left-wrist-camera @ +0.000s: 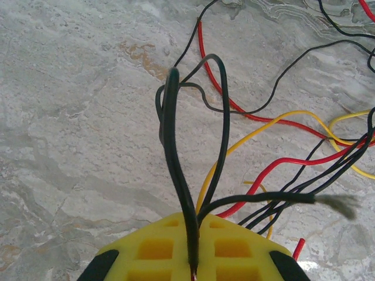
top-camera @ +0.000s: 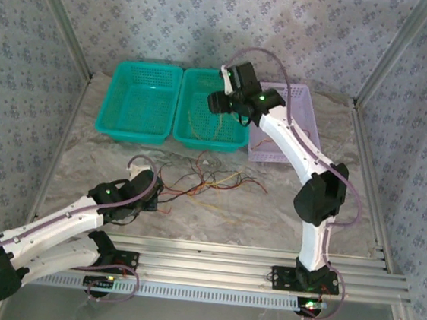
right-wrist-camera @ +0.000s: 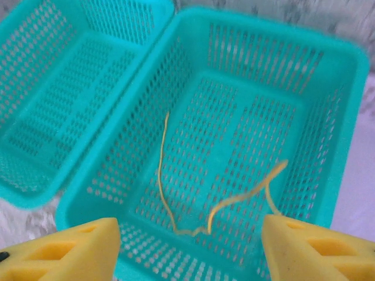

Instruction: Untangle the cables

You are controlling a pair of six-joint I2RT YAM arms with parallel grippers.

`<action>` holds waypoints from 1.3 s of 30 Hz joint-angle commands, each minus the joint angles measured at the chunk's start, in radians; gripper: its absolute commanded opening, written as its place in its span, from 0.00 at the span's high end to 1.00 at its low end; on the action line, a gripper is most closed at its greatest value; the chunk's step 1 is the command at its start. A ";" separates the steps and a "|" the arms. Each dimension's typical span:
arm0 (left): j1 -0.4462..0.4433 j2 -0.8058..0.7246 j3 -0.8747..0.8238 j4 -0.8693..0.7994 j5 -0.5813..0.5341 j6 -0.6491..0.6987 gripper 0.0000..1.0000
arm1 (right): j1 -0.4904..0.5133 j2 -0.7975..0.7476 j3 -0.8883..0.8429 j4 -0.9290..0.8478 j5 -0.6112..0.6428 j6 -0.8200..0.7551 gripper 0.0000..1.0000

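Tangle of cables (top-camera: 207,181): red, yellow and black strands lay loose on the marble table (top-camera: 269,212); judged light, limp and slippery, best pinched on a free strand near its end. One yellow cable (right-wrist-camera: 161,175) lay inside the middle teal basket (right-wrist-camera: 263,29), beneath the parted jaws of the right gripper (right-wrist-camera: 190,246). The left gripper (left-wrist-camera: 193,252) was clamped on a looped black cable (left-wrist-camera: 176,146) that rose from between its pads.

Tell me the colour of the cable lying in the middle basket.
Yellow; the cable shows best in the right wrist view.
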 commanded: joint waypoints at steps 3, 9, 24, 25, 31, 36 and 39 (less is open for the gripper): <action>-0.010 -0.012 0.016 -0.006 -0.020 -0.009 1.00 | -0.017 -0.043 -0.101 0.069 -0.081 0.071 0.33; -0.009 0.004 0.015 0.003 -0.016 -0.007 1.00 | -0.033 0.121 -0.018 0.029 -0.130 0.082 0.36; -0.010 -0.013 -0.005 -0.006 -0.030 -0.004 1.00 | -0.077 0.584 0.502 -0.152 -0.240 0.121 0.41; -0.009 -0.012 -0.007 -0.005 -0.028 -0.005 1.00 | -0.080 0.599 0.522 -0.154 -0.261 0.126 0.41; -0.009 -0.005 -0.001 -0.002 -0.022 -0.005 1.00 | -0.117 0.679 0.655 -0.186 -0.387 0.217 0.39; -0.010 -0.007 0.007 -0.009 -0.021 -0.004 1.00 | -0.115 0.690 0.653 -0.159 -0.493 0.260 0.67; -0.010 -0.009 0.005 -0.013 -0.024 -0.006 1.00 | -0.104 0.690 0.650 -0.170 -0.474 0.245 0.78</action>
